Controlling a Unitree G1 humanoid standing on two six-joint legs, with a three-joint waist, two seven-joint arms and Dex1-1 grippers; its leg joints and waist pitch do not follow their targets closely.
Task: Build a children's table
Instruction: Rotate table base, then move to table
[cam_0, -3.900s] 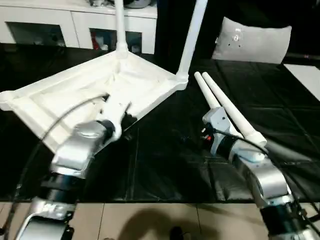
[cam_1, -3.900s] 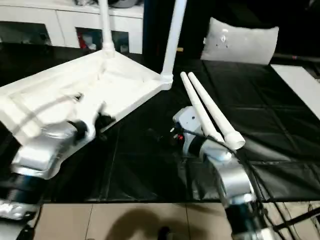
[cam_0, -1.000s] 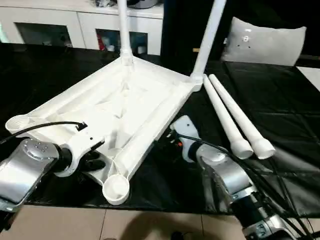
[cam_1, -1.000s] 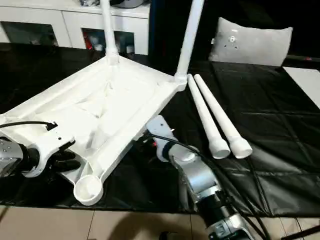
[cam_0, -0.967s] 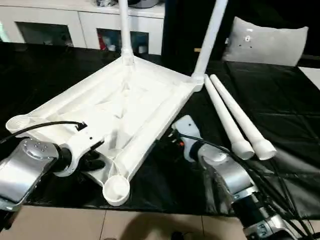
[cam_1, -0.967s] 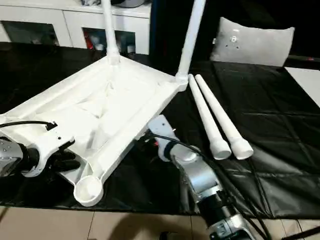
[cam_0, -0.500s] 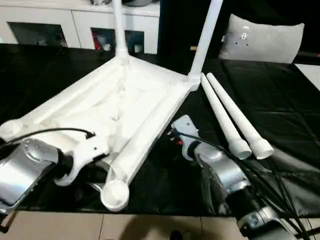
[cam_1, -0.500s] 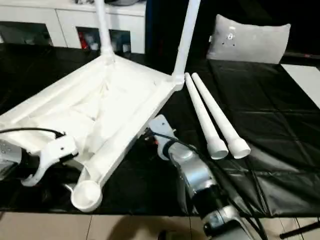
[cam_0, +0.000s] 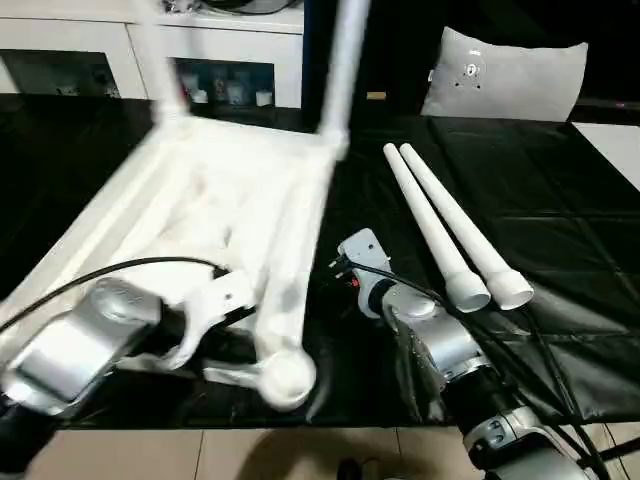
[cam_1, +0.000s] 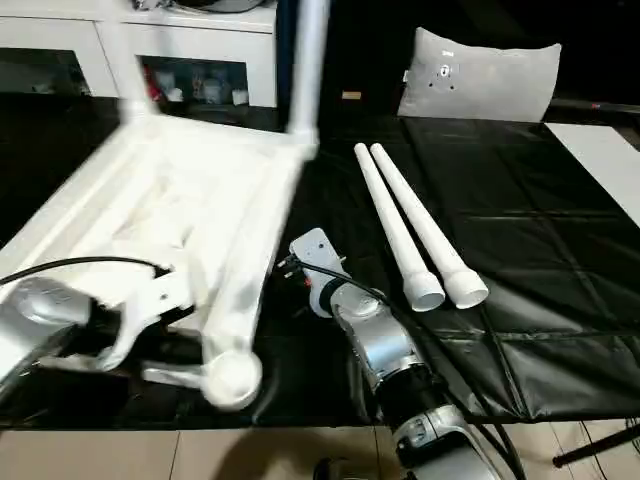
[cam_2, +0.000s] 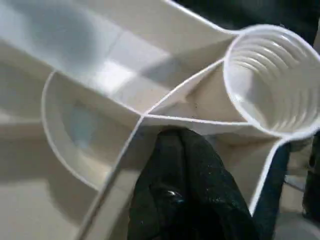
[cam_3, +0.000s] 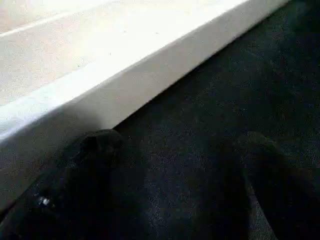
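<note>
**Inspector:** What has changed?

**Assessor:** The table top (cam_0: 215, 200) has swung. It shows smeared with motion, and its near corner socket (cam_0: 287, 375) has shifted further right along the front edge of the black-covered surface (cam_0: 570, 190) than half a second ago. The left gripper (cam_2: 180, 145) has moved with it.

**Inspector:** Claw states?

**Assessor:** In the left wrist view the black tips sit together on a rib beside the open socket. I judge the claw closed on the table top. The right gripper (cam_3: 175, 150) stands spread wide with nothing between its fingers (cam_3: 92, 165). It lies low on the cover, just beside the top's right rim.

**Inspector:** Bearing on the task?

**Assessor:** In my judgement the top is being turned to bring an empty socket within reach. No new leg has been fitted.

**Inspector:** Condition of the piece?

**Assessor:** The top is all white and lies upside down with its ribbed underside up, over the left half of the surface. Two fitted legs (cam_0: 343, 70) rise from the far corners. Two loose legs (cam_0: 440, 235) lie side by side on the right half, untouched, well clear of both claws. Their wide ends point to the front edge.
</note>
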